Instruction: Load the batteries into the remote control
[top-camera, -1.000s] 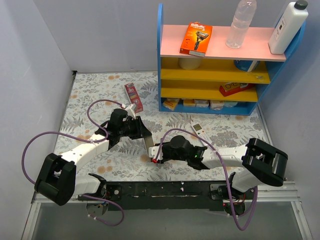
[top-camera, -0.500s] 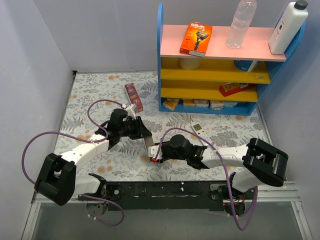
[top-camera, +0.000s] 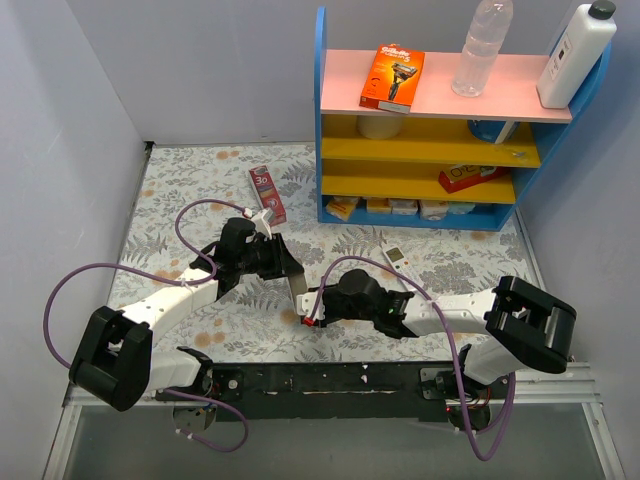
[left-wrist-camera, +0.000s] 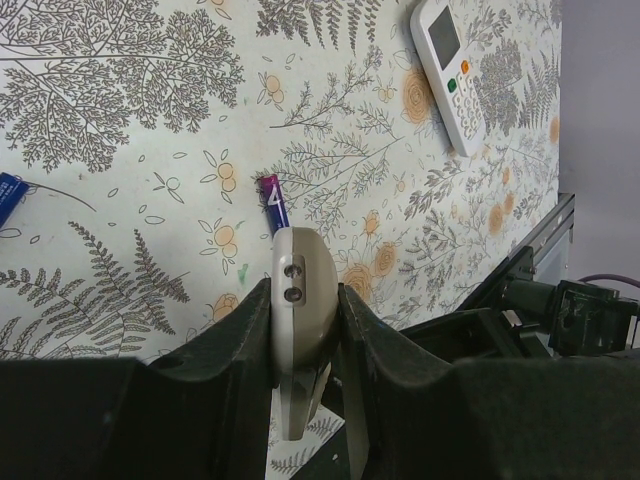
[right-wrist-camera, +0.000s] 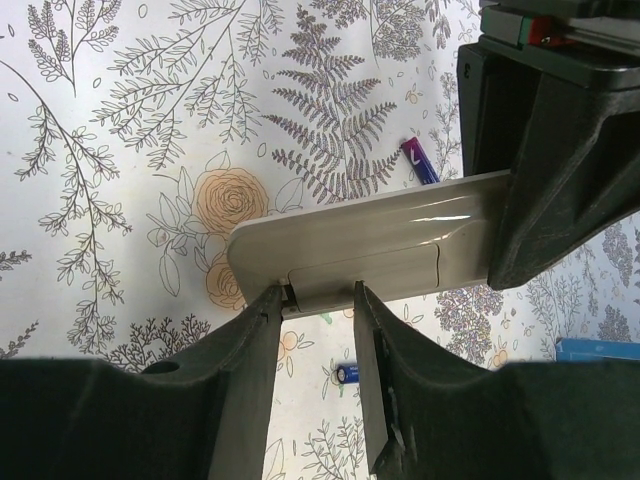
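Top external view: the left gripper (top-camera: 287, 272) sits just left of centre, clenched on one end of the beige remote control (top-camera: 298, 296), which slants down toward the right gripper (top-camera: 314, 318) at the middle of the frame. A white handset (top-camera: 397, 257) with a small screen lies on the fern-printed table (top-camera: 200, 170) right of centre, apart from both arms. A red carton (top-camera: 267, 193) lies above the left arm. In the upper right stands a blue shelf unit (top-camera: 321, 120) with an orange razor pack (top-camera: 392, 77), a clear bottle (top-camera: 482, 45) and a white bottle (top-camera: 575, 55) on its pink top board.

Left wrist view: the two black fingers press on either side of the remote control, seen end-on at lower centre – a firm grasp. Just above its tip a purple battery (left-wrist-camera: 274, 205) lies on the table; whether they touch I cannot tell. The white handset lies at the upper right.

Right wrist view: the remote control crosses the middle of the frame, broad face to the camera, its right end in the left gripper. The right gripper's fingers stand apart, tips at the remote's lower edge – nothing clamped between them. The purple battery shows above the remote; a second battery (right-wrist-camera: 347, 373) lies below, between the fingers.
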